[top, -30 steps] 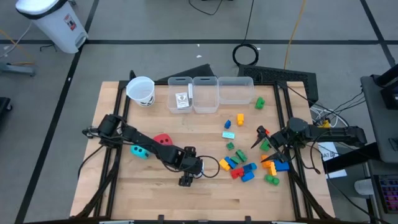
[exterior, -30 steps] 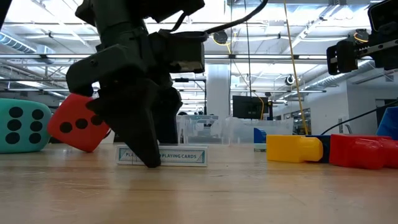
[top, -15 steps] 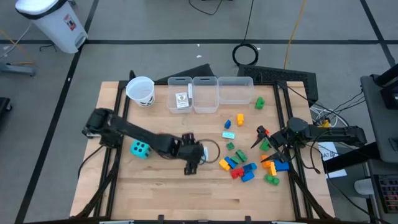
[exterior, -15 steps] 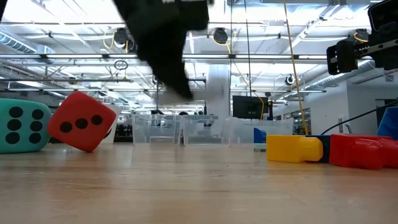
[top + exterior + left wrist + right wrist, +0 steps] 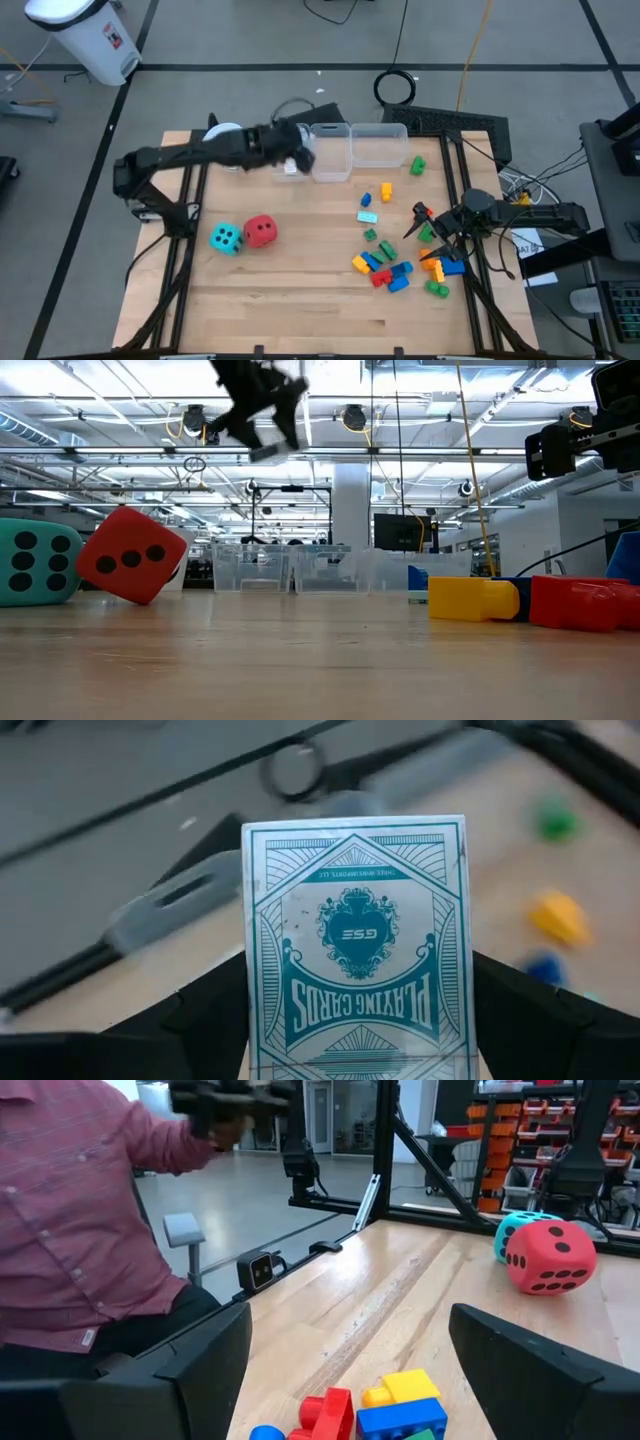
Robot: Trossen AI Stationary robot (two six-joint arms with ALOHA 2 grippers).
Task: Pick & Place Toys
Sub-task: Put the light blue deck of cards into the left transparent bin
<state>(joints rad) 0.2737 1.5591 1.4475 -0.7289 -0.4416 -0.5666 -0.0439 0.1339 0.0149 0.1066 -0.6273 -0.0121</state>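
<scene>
At the table's left side the soft teal die with dark pips [image 5: 226, 239] and the red die with dark pips [image 5: 261, 231] sit touching each other, untouched. My left gripper [image 5: 296, 159] hangs above the left clear plastic bin [image 5: 290, 130], its fingers pinching a white-and-teal playing card pack [image 5: 357, 945] across its width, the pack's long axis running out ahead of the fingers. I judge the coming move to be a straight drop, since that bin lies directly beneath; whether another pack sits inside I cannot tell, as my arm covers it. The middle bin [image 5: 331, 153] and right bin [image 5: 380, 146] look empty. Farther right lies the scatter of small coloured plastic bricks [image 5: 385, 270], and beside it my right gripper [image 5: 422, 226] waits with fingers spread, holding nothing.
</scene>
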